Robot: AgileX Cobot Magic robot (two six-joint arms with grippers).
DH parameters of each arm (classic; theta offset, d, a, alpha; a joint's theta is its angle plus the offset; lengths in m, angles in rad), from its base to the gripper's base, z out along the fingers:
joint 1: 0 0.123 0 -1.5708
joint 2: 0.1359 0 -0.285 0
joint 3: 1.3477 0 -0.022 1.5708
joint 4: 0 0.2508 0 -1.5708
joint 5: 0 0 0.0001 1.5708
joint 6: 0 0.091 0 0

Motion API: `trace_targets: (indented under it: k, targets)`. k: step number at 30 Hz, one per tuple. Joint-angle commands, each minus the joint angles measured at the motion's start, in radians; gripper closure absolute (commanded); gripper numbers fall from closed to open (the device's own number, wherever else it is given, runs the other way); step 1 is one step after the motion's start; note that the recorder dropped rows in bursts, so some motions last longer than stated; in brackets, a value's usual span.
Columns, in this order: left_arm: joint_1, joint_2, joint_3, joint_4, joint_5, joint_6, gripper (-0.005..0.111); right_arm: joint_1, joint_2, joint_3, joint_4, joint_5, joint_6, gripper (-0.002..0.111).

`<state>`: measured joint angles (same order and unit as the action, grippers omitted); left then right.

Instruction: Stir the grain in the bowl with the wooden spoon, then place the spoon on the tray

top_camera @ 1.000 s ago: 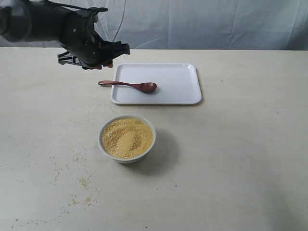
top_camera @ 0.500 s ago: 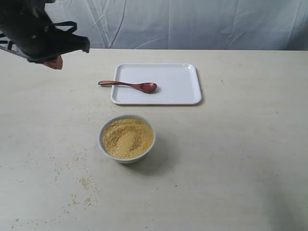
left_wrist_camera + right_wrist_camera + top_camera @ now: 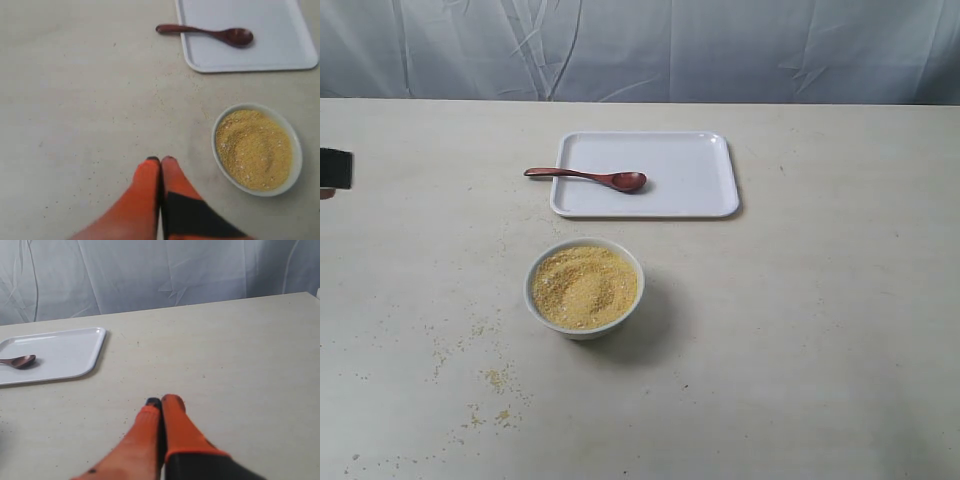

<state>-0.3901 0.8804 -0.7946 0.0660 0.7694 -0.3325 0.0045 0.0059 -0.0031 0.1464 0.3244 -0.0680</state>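
The dark wooden spoon (image 3: 590,178) lies with its head on the white tray (image 3: 690,195) and its handle sticking out over the tray's left rim. It shows again as the wooden spoon (image 3: 210,33) on the tray (image 3: 280,50) in the left wrist view, and its head, the spoon (image 3: 19,361), on the tray (image 3: 65,355) in the right wrist view. The white bowl (image 3: 584,322) holds golden grain (image 3: 585,286), seen also as the bowl (image 3: 297,165) with grain (image 3: 252,150). My left gripper (image 3: 161,160) is shut and empty above bare table, beside the bowl. My right gripper (image 3: 162,401) is shut and empty.
Spilled grain specks (image 3: 495,378) dot the table left of and in front of the bowl. A grey cloth backdrop (image 3: 720,50) hangs behind the table's far edge. A sliver of the left arm (image 3: 334,168) shows at the exterior view's left edge.
The left arm has pulled back leftwards from beside the tray, almost out of the exterior view. Spoon, tray and bowl have not moved.
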Motion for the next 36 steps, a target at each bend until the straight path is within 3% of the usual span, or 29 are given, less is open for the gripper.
trace_targets:
  k: [1, 8, 18, 24, 31, 36]
  targets:
    - [-0.001, -0.18, 0.015, 0.042, 0.0, 0.003, 0.106, -0.004, -0.006, 0.003, -0.003, -0.013, 0.0, 0.108]
    - [-0.001, -0.355, 0.015, 0.091, -0.008, 0.003, 0.106, -0.004, -0.006, 0.003, -0.003, -0.013, 0.0, 0.108]
    - [0.003, -0.468, 0.044, 0.118, -0.018, 0.003, 0.106, -0.004, -0.006, 0.003, -0.003, -0.013, 0.0, 0.108]
    - [0.123, -0.576, 0.208, 0.118, -0.148, 0.0, 0.106, -0.004, -0.006, 0.003, -0.003, -0.013, 0.0, 0.108]
    - [0.263, -0.735, 0.488, 0.099, -0.375, 0.0, 0.106, -0.004, -0.006, 0.003, -0.003, -0.013, 0.0, 0.108]
    - [0.315, -0.818, 0.637, 0.08, -0.396, 0.0, 0.106, -0.004, -0.006, 0.003, -0.003, -0.013, 0.0, 0.108]
